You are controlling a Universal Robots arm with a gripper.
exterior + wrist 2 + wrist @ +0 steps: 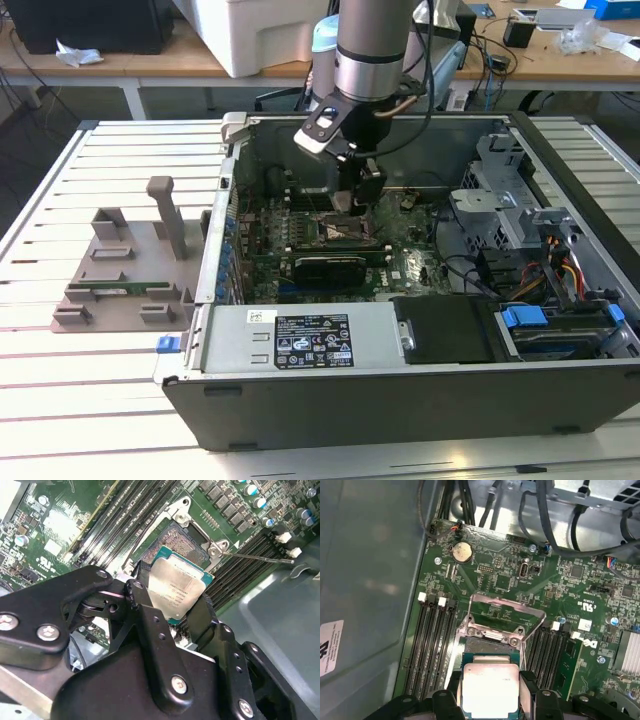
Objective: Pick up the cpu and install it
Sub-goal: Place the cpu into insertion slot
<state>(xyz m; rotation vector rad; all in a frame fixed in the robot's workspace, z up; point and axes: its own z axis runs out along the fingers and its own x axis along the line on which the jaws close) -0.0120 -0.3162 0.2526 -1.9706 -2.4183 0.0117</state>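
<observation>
The cpu (pixel 172 592), a flat square chip with a silver top plate and green rim, is held between my gripper's black fingers (pixel 145 605). In the first wrist view the cpu (pixel 490 687) hangs just above the open socket (pixel 492 647), whose metal load frame (pixel 506 612) is swung up. The socket (pixel 182 542) also shows beyond the chip in the second wrist view. In the exterior view my gripper (pixel 350 200) hangs inside the open computer case (pixel 400 300), right over the socket (pixel 345 228) on the green motherboard. The chip sits tilted, not seated.
A grey-brown plastic tray (pixel 130 270) with upright posts lies on the slatted table at the exterior view's left. Memory slots (pixel 430 645) flank the socket. Cables (pixel 540 510) and drive cages (pixel 520 200) crowd the case's right side; the power supply (pixel 310 340) lies at the front.
</observation>
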